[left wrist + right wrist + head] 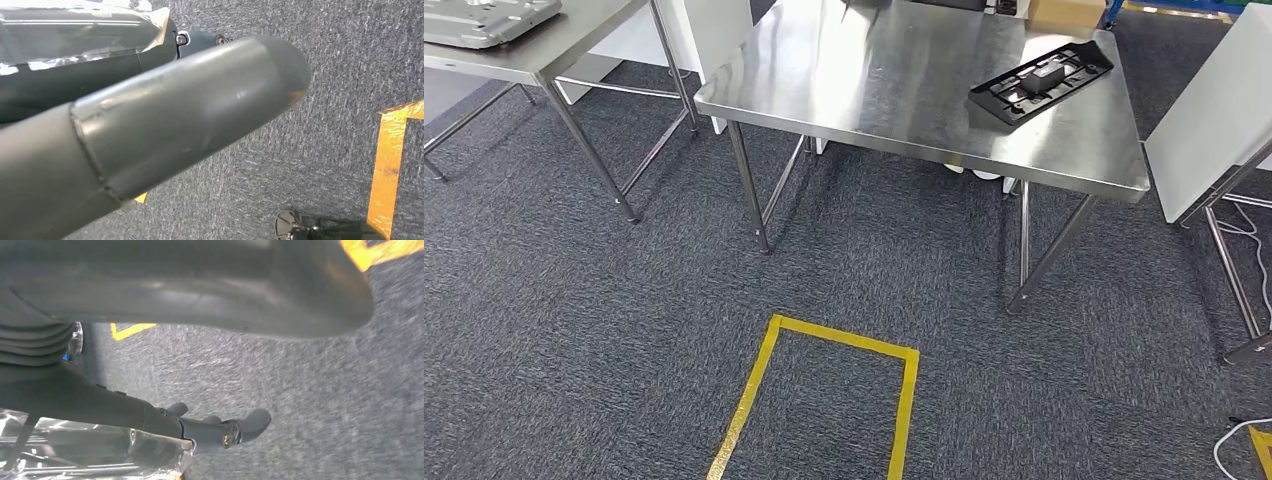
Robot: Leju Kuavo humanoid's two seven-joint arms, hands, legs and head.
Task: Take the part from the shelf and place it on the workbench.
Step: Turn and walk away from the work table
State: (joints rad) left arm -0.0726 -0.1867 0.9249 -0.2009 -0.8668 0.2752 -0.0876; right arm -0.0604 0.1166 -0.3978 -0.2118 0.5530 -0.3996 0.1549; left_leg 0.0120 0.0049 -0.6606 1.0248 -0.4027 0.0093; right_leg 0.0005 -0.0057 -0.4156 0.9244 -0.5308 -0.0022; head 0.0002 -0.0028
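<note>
The part (pixel 1041 78), a flat black tray-like piece, already lies on the steel worktop (pixel 894 90) in the upper right of the head view, near that worktop's right edge and well clear of the front edge. Its long axis runs diagonally, from lower left up toward upper right. A small dark block sits in its middle recess; I cannot tell what that is.

Both arms hang low, their wrist views looking down at grey carpet (pixel 604 330) and strips of yellow tape (pixel 824 400). The left hand (pixel 165 125) shows mostly its thick grey thumb, with nothing visibly in it; how far its fingers are spread I cannot tell. The right hand (pixel 215 425) has its dark fingers loosely apart and holds nothing.

Judging by this, the placing looks done. The part lies ahead and to the right, so the right hand would be the nearer one.

A second worktop (pixel 534 50) in the upper left carries a grey metal plate (pixel 484 20).
</note>
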